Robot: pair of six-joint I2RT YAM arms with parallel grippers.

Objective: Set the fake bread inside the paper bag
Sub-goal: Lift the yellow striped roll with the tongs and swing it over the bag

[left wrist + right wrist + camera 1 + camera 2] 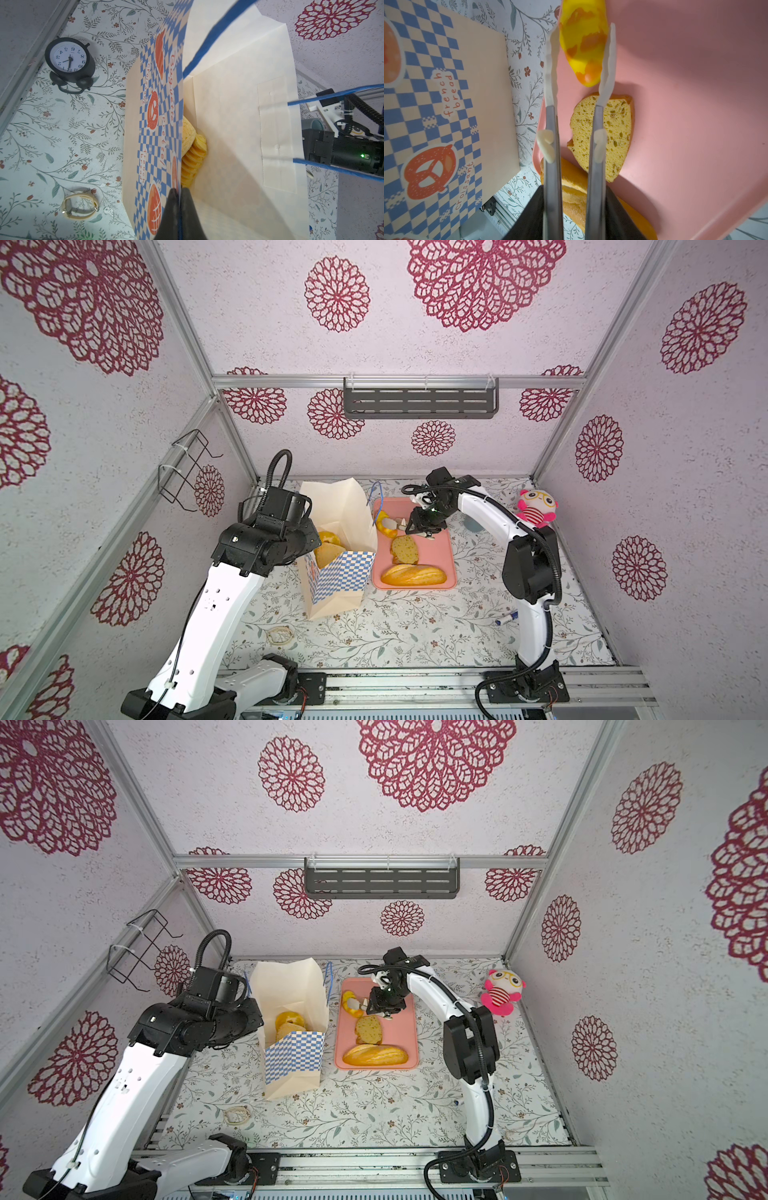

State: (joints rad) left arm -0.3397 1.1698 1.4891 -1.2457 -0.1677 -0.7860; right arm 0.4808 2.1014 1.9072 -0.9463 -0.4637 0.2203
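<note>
**Croissant pick-up**

Clamping tongs (pixel 551 124) in right gripper (pixel 574 214), tips parted astride croissant (pixel 581 41) on tray (pixel 685 104), top centre of wrist frame. Pinching bag (pixel 336 510) rim, centre-left in a top view, with left gripper (pixel 179 207). Likely next: squeeze, lift, carry over bag.

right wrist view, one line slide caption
Tongs in the right gripper straddle a croissant at the edge of the pink tray, beside a bread slice and the paper bag.
</note>
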